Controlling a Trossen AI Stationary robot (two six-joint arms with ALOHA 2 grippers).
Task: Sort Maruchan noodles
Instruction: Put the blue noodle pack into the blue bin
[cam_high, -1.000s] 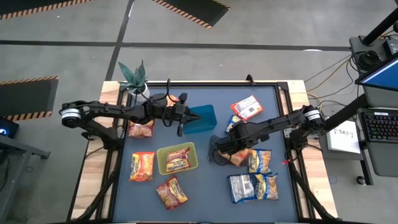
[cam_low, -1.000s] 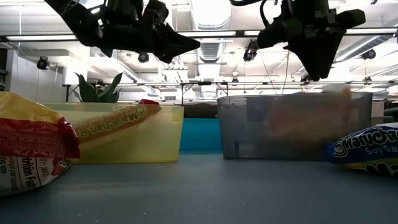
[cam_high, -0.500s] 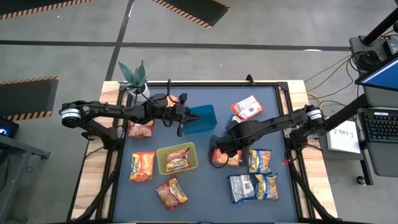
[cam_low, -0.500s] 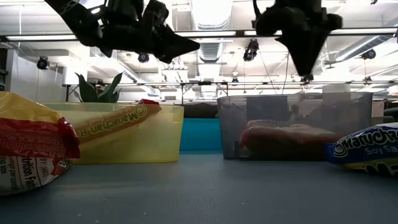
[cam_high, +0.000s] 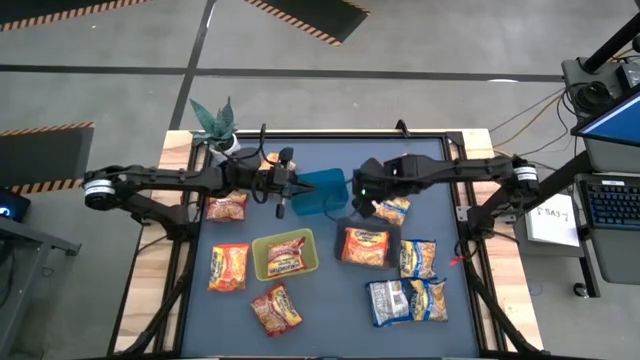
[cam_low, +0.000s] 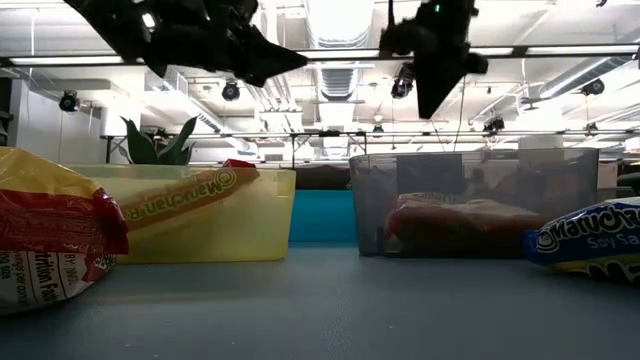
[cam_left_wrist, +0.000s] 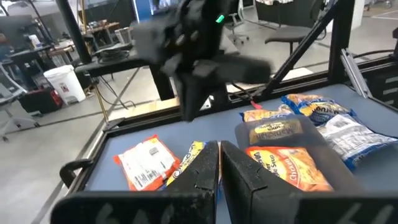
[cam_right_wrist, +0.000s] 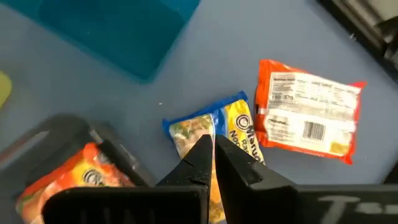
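My right gripper hovers shut above a blue-and-yellow noodle packet, between the blue tray and the black tray. An orange packet lies flat inside the black tray. Another orange packet lies label side up toward the far edge. My left gripper hangs shut in the air at the blue tray's left side. One packet rests in the yellow-green tray.
Loose packets lie on the mat: orange ones, a red one, a blue-and-yellow one and a blue-white pair near the right front. A potted plant stands at the far left corner.
The orange packet dropped from below my right gripper and now lies flat in the black tray. My right gripper then rose and swung toward the far edge and leftward, stopping over the blue-and-yellow packet. My left arm drew back slightly toward the left.
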